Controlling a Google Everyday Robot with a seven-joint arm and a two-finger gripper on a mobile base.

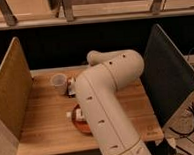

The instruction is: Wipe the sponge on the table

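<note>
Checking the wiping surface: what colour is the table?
Table: light-brown wood planks, camera view; gripper hidden behind the arm.

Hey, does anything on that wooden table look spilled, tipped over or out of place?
Nothing stands out. The clear cup stands upright on the light-brown wooden plank table, and no spill shows. The white robot arm blocks the table's middle, so the gripper is hidden behind it and that area can't be checked.
</note>
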